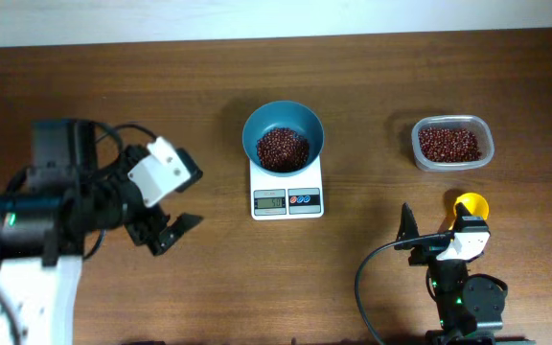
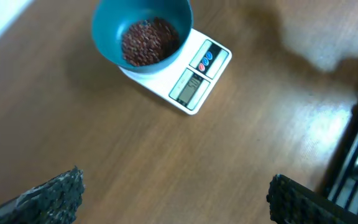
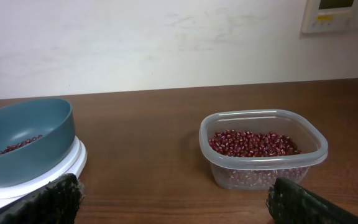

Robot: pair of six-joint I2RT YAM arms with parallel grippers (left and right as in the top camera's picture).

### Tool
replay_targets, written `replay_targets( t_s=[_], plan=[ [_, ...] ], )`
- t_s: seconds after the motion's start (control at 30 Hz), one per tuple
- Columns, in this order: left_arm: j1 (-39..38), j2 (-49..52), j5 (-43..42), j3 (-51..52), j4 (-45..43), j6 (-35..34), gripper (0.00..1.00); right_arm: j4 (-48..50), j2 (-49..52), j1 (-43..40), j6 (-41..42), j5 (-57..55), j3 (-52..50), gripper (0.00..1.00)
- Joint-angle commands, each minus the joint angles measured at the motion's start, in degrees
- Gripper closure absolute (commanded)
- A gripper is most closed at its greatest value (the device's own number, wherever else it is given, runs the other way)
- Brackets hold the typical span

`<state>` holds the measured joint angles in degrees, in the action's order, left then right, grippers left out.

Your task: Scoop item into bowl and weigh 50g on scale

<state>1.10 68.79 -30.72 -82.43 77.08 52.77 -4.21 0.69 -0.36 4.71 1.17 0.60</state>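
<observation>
Small white rectangular kitchen scale (image 1: 287, 187) sits about mid-way across the brown wooden table (image 1: 372, 77), roughly halfway btw. far & near edges, display facing the near edge. Round deep teal-blue bowl (image 1: 283, 115) rests on the scale's platform, w/ a loose heap of small dark red-brown beans (image 1: 283, 149) in its bottom. Clear rectangular plastic tub (image 1: 417, 146) w/ more of the same beans stands toward the right edge, well apart from the scale. Small yellow rounded object (image 1: 471, 204) lies on the tub's near side, just beside the right gripper (image 1: 439, 222); what it is can't be told. Right gripper is close to the near edge, fingers (image 3: 42, 202) spread wide, holding nothing. Left gripper (image 1: 166, 230) hovers toward the left edge, fingers (image 2: 300, 199) also wide apart, holding nothing.
</observation>
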Motion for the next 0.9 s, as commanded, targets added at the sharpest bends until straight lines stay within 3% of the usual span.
replay_targets(
  t_s=[0.0,0.07,0.2,0.3,0.6,0.87],
  plan=[
    [0.1,-11.6,2.1,5.1,-2.6,-0.5,0.01,-0.3,-0.5,0.3,0.0,0.6,-0.3,0.01],
    [0.3,-21.9,3.4,14.8,-11.0,-11.1,0.01,-0.3,-0.5,0.3,0.0,0.6,-0.3,0.01],
    [0.5,-40.2,4.1,34.6,-27.4,-21.2,0.01,-0.3,-0.5,0.3,0.0,0.6,-0.3,0.01],
    [2.5,-52.3,11.1,48.9,-39.1,-44.7,0.01,-0.3,-0.5,0.3,0.0,0.6,-0.3,0.01],
    [4.1,-66.2,12.8,59.9,-42.4,-44.6,0.01,-0.3,-0.5,0.3,0.0,0.6,-0.3,0.01],
    [4.0,-68.5,13.2,68.3,-47.6,-42.6,0.02,-0.3,-0.5,0.3,0.0,0.6,-0.3,0.01]
  ],
)
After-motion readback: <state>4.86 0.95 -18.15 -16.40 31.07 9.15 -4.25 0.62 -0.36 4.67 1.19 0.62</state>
